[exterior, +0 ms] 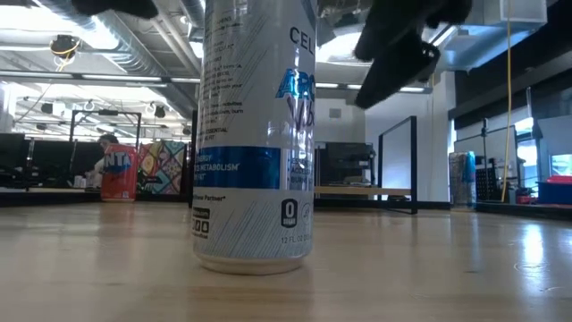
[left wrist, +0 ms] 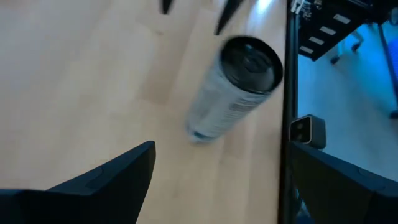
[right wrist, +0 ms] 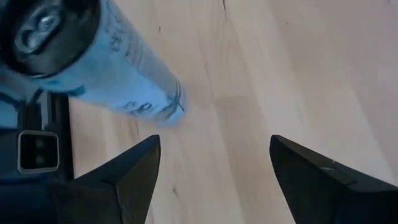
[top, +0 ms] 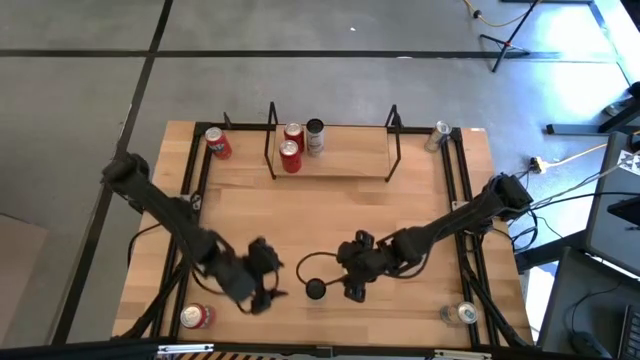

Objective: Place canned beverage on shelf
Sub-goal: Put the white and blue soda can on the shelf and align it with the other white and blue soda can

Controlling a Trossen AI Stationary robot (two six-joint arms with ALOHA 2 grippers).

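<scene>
A tall white-and-blue canned beverage (top: 316, 289) with a black top stands upright on its base on the table, near the middle of the front edge; it fills the low view (exterior: 253, 134). My left gripper (top: 270, 292) hovers open just to its left, with the can (left wrist: 239, 81) ahead of its fingers. My right gripper (top: 353, 288) hovers open just to its right, with the can (right wrist: 93, 56) ahead and off to one side. Neither touches the can. The shelf (top: 340, 163), a low wooden board with black wire ends, stands at the table's far edge.
On the shelf's left part stand two red cans (top: 291, 147) and a dark-topped can (top: 315, 136). Loose cans stand at the table's corners: red far left (top: 218, 142), silver far right (top: 440, 135), red near left (top: 197, 317), silver near right (top: 462, 314).
</scene>
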